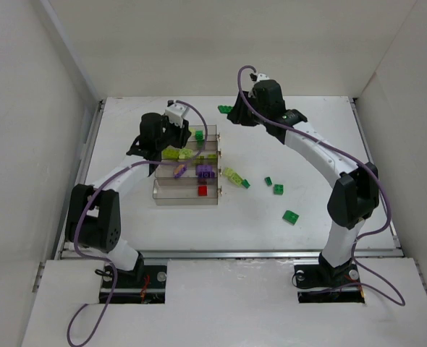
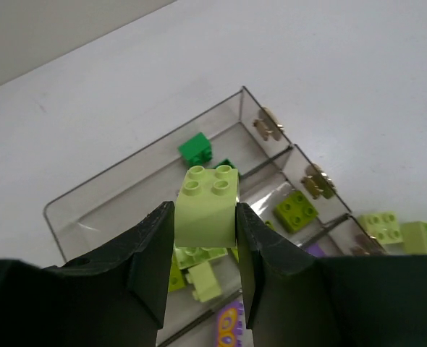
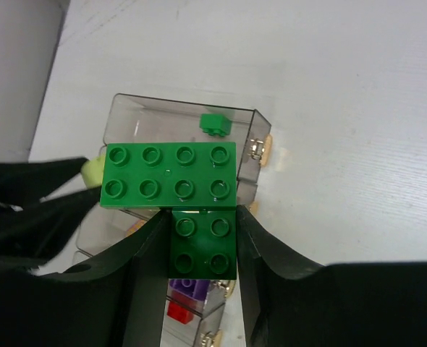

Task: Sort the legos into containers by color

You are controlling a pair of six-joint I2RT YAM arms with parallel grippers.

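Observation:
The clear four-bin tray [image 1: 163,194] sits left of centre. My left gripper [image 1: 168,147] hangs over its far bins, shut on a pale yellow-green brick [image 2: 207,206]. Below it lie yellow-green bricks [image 2: 296,210], a green brick [image 2: 195,149] in the farthest bin, and a purple piece [image 2: 230,327]. My right gripper [image 1: 233,113] is beyond the tray's far right corner, shut on joined dark green bricks [image 3: 170,176]. In the right wrist view the tray [image 3: 127,108] shows beneath them with a green [image 3: 214,123], a purple [image 3: 188,287] and a red brick [image 3: 178,311].
Loose on the table right of the tray are a yellow-green brick [image 1: 231,176] and several green bricks. White walls enclose the table at the left, back and right.

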